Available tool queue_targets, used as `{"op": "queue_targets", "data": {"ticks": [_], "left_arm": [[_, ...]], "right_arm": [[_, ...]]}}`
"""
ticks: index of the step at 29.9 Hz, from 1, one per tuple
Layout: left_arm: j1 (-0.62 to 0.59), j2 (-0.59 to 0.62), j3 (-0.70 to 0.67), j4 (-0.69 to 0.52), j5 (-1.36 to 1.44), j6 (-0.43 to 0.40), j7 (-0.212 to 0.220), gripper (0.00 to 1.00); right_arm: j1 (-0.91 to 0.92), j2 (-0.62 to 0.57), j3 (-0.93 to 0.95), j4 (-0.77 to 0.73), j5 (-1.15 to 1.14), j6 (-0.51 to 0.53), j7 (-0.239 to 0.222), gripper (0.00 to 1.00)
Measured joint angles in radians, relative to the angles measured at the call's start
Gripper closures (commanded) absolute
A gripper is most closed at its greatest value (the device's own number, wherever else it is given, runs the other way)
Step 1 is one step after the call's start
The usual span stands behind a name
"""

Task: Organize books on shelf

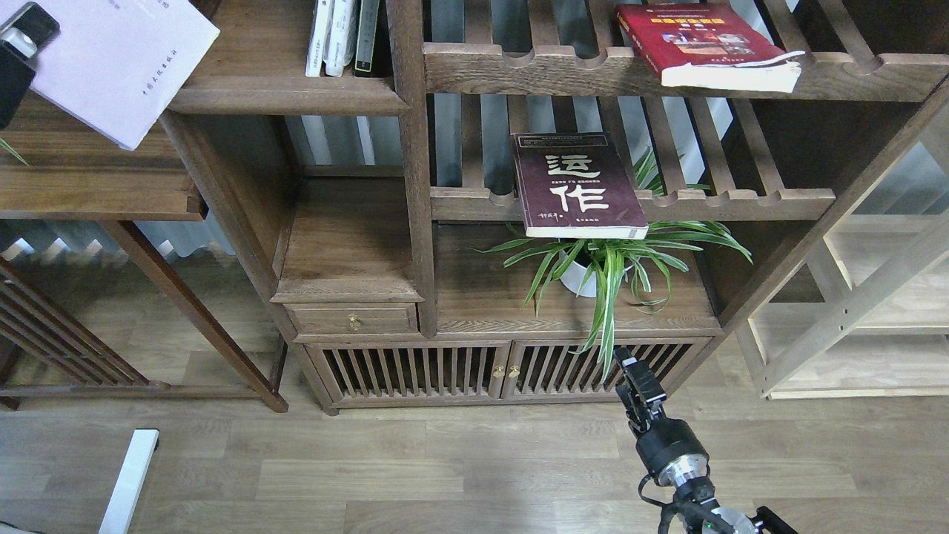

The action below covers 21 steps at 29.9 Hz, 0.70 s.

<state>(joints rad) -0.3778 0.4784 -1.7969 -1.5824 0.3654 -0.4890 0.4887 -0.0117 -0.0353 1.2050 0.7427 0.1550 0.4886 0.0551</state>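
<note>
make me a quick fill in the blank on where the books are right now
1. The left gripper holds the ____ book.
2. The maroon book lies on a slatted rack above a potted ____.
3. The red book lies on the ____ slatted rack.

Missing words: lavender-white; plant; upper

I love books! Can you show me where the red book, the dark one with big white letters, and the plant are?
red book [697, 37]: head view, cover middle.
maroon book [574, 185]: head view, cover middle.
plant [612, 259]: head view, green leaves.

light: even, bright daylight | shadows: soft | focus: sharp | edges: slightly bowed
</note>
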Motion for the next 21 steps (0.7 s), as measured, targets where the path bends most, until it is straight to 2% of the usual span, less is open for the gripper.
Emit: {"op": "queue_targets", "data": {"ticks": [21], "left_arm": [[-0.182,0.011,0.133,0.066,0.002,0.0,0.0,0.98]], "right_arm": [[-0.022,-0.004,0.005,0.0,0.002,0.0,0.009,0.01]]}}
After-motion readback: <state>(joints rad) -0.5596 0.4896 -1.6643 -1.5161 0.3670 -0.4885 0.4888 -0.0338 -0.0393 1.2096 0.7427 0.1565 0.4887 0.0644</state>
